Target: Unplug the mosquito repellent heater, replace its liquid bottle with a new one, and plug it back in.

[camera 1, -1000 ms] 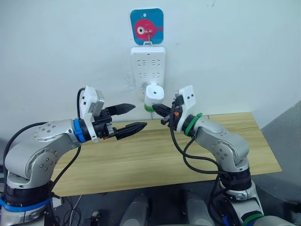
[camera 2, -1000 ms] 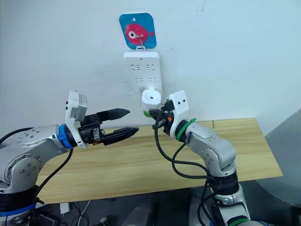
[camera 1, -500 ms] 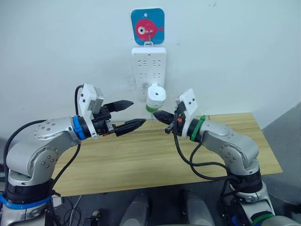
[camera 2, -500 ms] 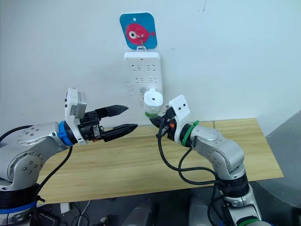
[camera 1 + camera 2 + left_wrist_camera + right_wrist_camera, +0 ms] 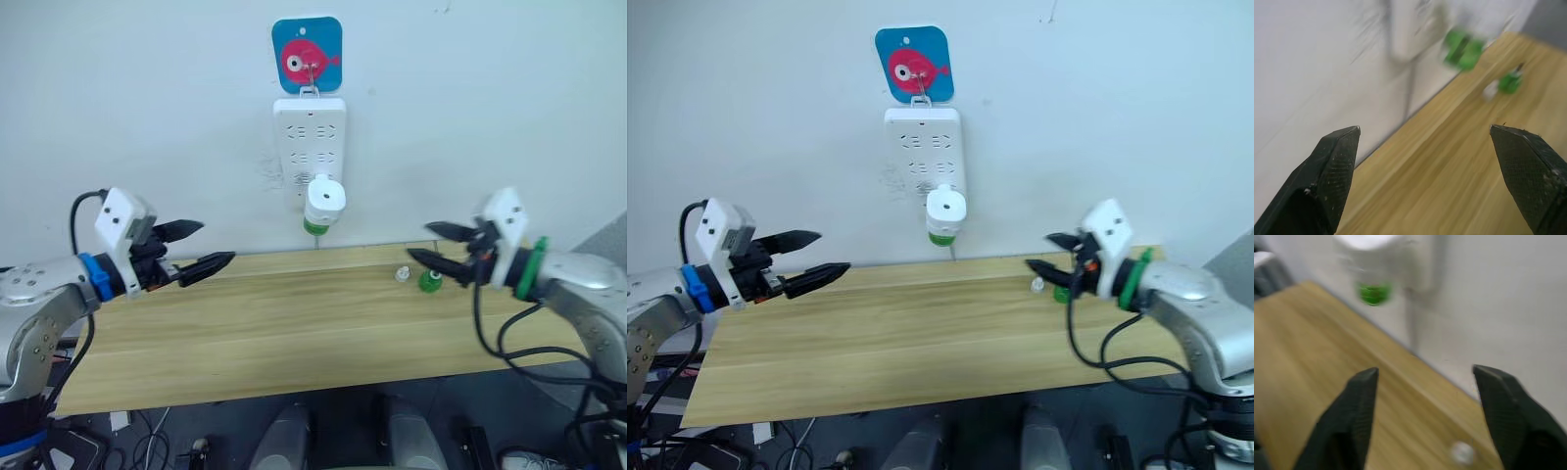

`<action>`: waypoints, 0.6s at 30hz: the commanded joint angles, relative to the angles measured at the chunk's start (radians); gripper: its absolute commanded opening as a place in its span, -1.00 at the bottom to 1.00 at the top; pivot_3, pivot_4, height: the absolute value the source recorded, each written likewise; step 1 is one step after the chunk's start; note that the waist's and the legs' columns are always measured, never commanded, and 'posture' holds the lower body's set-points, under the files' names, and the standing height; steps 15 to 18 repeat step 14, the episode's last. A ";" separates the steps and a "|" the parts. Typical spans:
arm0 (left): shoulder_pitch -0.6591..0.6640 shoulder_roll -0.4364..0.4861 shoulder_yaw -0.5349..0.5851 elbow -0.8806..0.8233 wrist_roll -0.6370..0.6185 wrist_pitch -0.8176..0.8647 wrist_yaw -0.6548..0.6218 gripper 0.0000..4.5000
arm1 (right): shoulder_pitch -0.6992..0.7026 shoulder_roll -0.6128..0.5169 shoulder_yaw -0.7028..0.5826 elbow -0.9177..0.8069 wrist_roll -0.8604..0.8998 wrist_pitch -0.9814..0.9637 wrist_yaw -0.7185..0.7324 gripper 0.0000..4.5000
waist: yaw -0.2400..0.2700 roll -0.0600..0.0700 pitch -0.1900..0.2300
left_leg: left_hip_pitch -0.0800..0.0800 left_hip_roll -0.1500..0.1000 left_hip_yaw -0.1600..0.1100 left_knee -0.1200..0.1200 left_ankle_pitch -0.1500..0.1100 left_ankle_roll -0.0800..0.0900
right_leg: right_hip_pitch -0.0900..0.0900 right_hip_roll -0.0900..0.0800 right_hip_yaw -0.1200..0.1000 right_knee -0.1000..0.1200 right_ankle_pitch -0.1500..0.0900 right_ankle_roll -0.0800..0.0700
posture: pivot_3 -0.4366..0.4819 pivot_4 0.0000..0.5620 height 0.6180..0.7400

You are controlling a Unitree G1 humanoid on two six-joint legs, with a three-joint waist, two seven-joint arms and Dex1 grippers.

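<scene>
Your mosquito repellent heater (image 5: 324,197) sits plugged into the bottom of the white power strip (image 5: 310,137), centre upper half of the head view, with a green bottle (image 5: 313,226) hanging under it, above the back edge of the wooden table (image 5: 294,323). The strip hangs on the wall under a blue card with a pink fish (image 5: 307,57).

Your left gripper (image 5: 204,248) is at mid-left of the frame, fingers spread apart, nothing between them, hovering over the table's left end and well apart from the heater. The left wrist view shows both fingertips (image 5: 1339,147) wide apart with bare tabletop between.

Your right gripper (image 5: 432,242) is at mid-right, fingers also parted and empty, pointing toward frame centre. Just beside its lower finger, on the table, stands a small green item (image 5: 429,282); I can't tell from here whether they touch. A small white cap-like piece (image 5: 402,273) lies just left of the green item.

The right wrist view is blurred, but the heater (image 5: 1374,264) with its green bottle is visible at the upper left, above the left finger's tip, far off.
</scene>
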 commanded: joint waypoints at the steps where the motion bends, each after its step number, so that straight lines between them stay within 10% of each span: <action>1: 0.027 0.002 0.069 0.085 0.070 -0.103 0.006 1.00 | 0.018 -0.049 -0.089 0.086 -0.020 -0.094 0.061 0.99 | 0.001 0.000 0.000 | 0.001 0.000 0.000 0.000 0.000 0.000 | 0.001 0.000 0.000 0.000 0.000 0.000 | 0.27 -0.42 1.00; 18: 0.118 -0.035 0.134 0.220 0.140 -0.244 0.015 1.00 | 0.095 -0.122 -0.080 0.329 -0.161 -0.338 0.160 0.99 | 0.013 0.000 0.000 | 0.001 -0.001 0.002 0.002 -0.001 0.001 | 0.001 -0.001 0.002 0.001 0.000 0.000 | 0.31 -0.42 1.00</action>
